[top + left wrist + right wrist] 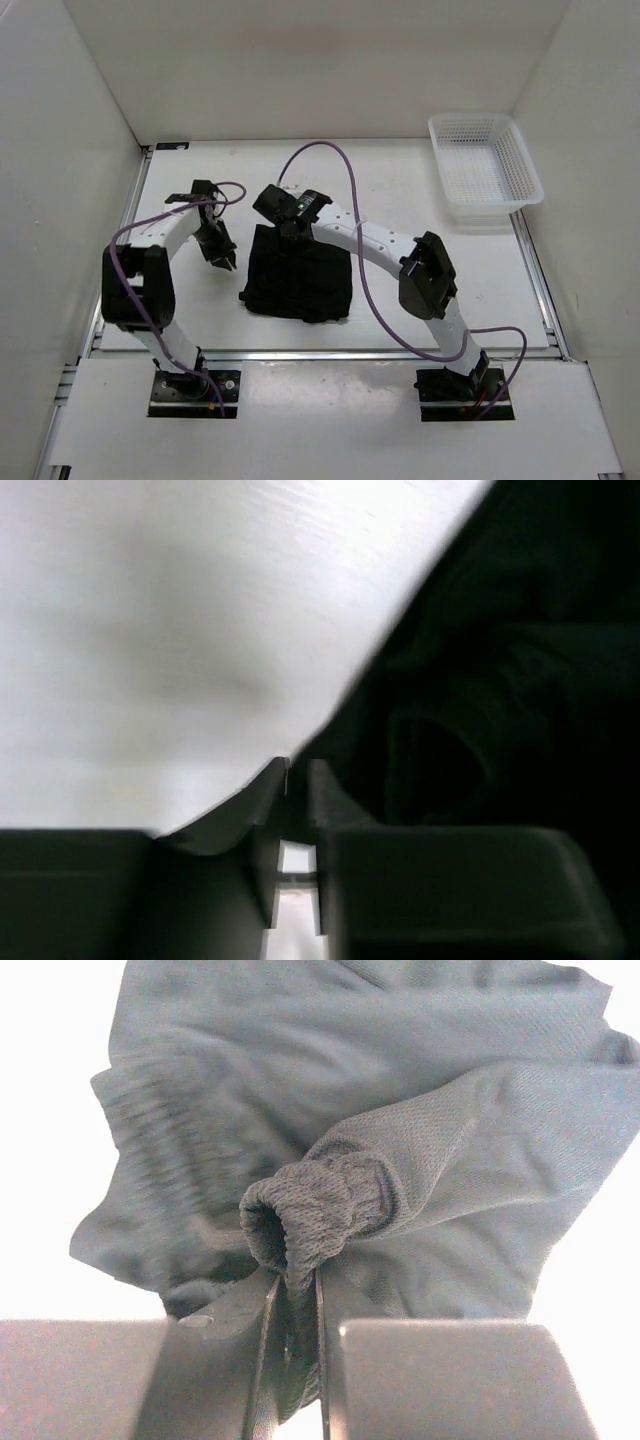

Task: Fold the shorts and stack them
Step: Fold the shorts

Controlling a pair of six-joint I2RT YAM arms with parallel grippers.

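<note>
Right gripper [298, 1285] pinches shorts [450, 1140] on white table [480, 270].

shorts [300, 285] | black, folded | table [410, 180] centre | far edge bunched

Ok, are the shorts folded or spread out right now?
Folded: the shorts lie as a compact, layered block, and the right tool is pinching a bunched edge.

One pair of black shorts [298, 280]. One white mesh basket [470, 118], far right. Two arms: left arm [150, 285], right arm [428, 275]. Two purple cables, one per arm: left cable [135, 230], right cable [320, 144]. Two base plates at near edge: left plate [190, 392], right plate [465, 393]. One surface [400, 170]. Three walls: left wall [60, 150], far wall [320, 60], right wall [600, 150].
</note>
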